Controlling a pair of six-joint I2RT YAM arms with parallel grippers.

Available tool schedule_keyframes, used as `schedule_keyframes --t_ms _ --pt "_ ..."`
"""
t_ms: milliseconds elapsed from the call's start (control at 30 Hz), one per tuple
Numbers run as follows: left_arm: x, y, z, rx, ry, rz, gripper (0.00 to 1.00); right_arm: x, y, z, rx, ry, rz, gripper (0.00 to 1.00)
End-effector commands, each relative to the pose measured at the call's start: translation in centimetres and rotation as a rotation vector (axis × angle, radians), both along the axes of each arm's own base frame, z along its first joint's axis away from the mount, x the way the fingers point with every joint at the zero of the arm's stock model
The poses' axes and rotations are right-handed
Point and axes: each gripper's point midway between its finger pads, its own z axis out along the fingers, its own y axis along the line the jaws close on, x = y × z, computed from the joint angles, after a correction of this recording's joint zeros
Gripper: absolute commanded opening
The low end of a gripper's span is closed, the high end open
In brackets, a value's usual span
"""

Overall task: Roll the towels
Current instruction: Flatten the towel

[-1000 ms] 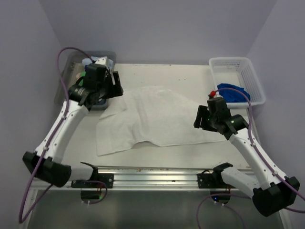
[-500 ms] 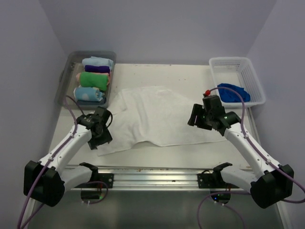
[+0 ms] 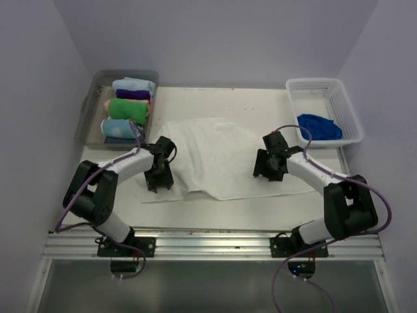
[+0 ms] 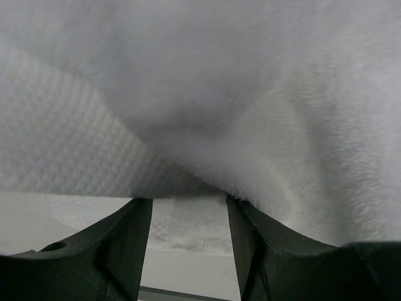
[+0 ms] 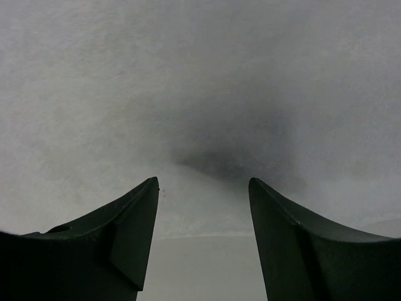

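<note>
Okay, white towel (image 3: 215,160) lies spread and rumpled mid desk (image 3: 215,208), its near edge wavy. Left end effector (image 3: 158,181) sits at the towel's near-left corner, released. In the wrist view its fingers (image 4: 119,251) stand apart with the towel edge drooping right at their tips. Right end effector (image 3: 266,171) is over the near-right edge, also released, fingers spread above the cloth. Royal blue towel (image 3: 319,126) is bunched in the white basket (image 3: 315,83), far right. Clear bin (image 3: 91,111) of rolled towels stands far left, near the white towel's far-left corner. Bare desk runs along the near edge and behind the towel.

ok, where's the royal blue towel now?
Top view, far right: the blue towel lies inside the white basket, right of the spread white towel.
</note>
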Motion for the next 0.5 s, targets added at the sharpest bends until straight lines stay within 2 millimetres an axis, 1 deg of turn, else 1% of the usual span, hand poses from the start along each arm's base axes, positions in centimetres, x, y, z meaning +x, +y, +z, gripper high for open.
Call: schedule_keyframes --t_ms 0,33,67,100,133,200,233,267,300,333,367,400,433,467 --pt "5.0 -2.9 -1.9 -0.004 -0.089 -0.099 0.56 1.1 -2.6 -2.0 -0.051 0.008 -0.096 0.63" --pt "6.9 -3.9 -1.1 -0.015 -0.119 -0.133 0.56 0.7 -2.8 -3.1 -0.055 0.04 -0.1 0.63" --pt "7.5 -4.1 -1.7 -0.003 -0.105 -0.149 0.56 0.5 -3.0 -3.6 -0.061 0.052 -0.106 0.63" --pt "8.4 -4.4 -1.5 0.0 -0.116 -0.168 0.56 0.2 -3.2 -4.0 -0.07 0.067 -0.109 0.63" --pt "10.3 -5.0 -0.9 0.01 -0.138 -0.196 0.56 -0.3 -3.5 -4.7 -0.082 0.088 -0.12 0.63" --pt "12.4 -4.8 0.0 0.068 -0.17 -0.21 0.57 -0.8 -3.8 -5.2 -0.083 0.109 -0.138 0.63" --pt "14.2 -5.1 1.4 0.08 -0.205 -0.226 0.57 -1.3 -3.8 -5.6 -0.078 0.125 -0.155 0.63" --pt "15.1 -5.0 1.5 0.104 -0.207 -0.232 0.57 -1.5 -3.6 -5.7 -0.067 0.131 -0.159 0.63" --pt "15.8 -5.0 2.2 0.111 -0.215 -0.238 0.57 -1.7 -3.5 -5.8 -0.056 0.139 -0.164 0.62" --pt "16.9 -5.1 3.7 0.119 -0.237 -0.245 0.57 -2.1 -3.3 -5.9 -0.045 0.146 -0.168 0.61" --pt "17.4 -5.1 4.8 0.129 -0.256 -0.247 0.58 -2.0 -3.1 -5.4 -0.027 0.129 -0.175 0.61" --pt "17.6 -5.1 5.7 0.129 -0.27 -0.249 0.59 -2.0 -2.9 -5.1 -0.012 0.118 -0.176 0.61" --pt "17.8 -5.0 7.6 0.123 -0.297 -0.247 0.6 -2.1 -3.0 -4.8 -0.006 0.106 -0.18 0.61" --pt "17.6 -4.9 8.5 0.117 -0.311 -0.247 0.6 -2.0 -3.0 -4.3 -0.002 0.093 -0.184 0.61"
